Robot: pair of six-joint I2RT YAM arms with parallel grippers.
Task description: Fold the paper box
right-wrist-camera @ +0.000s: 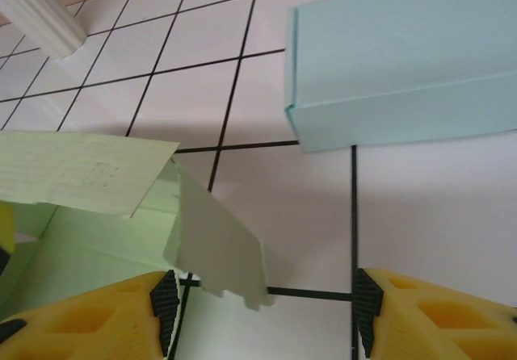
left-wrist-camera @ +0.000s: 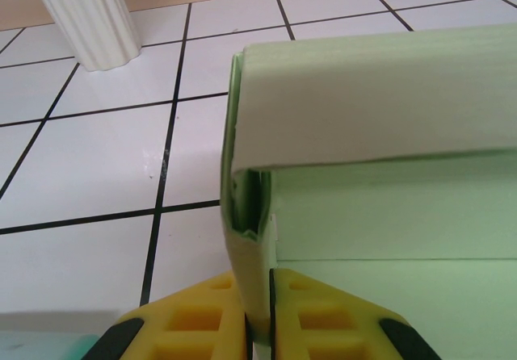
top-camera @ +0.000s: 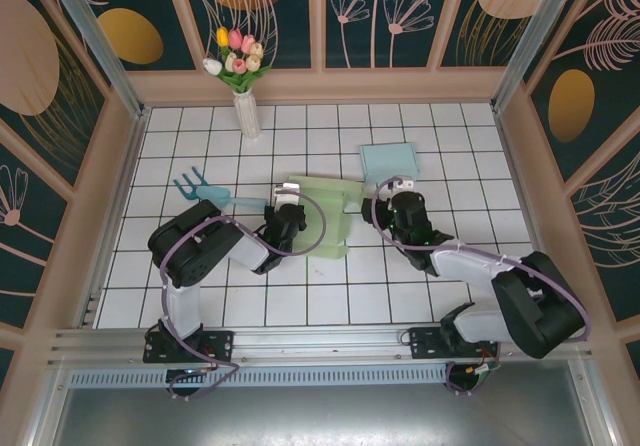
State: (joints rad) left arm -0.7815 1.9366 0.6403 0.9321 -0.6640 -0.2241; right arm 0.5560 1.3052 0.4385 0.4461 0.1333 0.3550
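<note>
Paper box (top-camera: 325, 216) — pale green, part-formed — lies mid-table between the two arms in the overhead view, with a light blue box (top-camera: 388, 159) just behind it. The left gripper (top-camera: 283, 214) sits at its left edge and the right gripper (top-camera: 398, 204) is near its right edge.

Left wrist view: the yellow fingers (left-wrist-camera: 194, 324) are clamped on the box's upright side wall (left-wrist-camera: 249, 255), whose top fold curls over inward.

Right wrist view: the jaws stand apart, gripping nothing. A loose flap (right-wrist-camera: 218, 251) hangs just beside one finger.

Judgement: the flap wants tucking. Hold the left clamp firm as an anchor, bring the right fingers onto the flap near its crease, and press inward evenly — a hasty shove could buckle the thin card.
</note>
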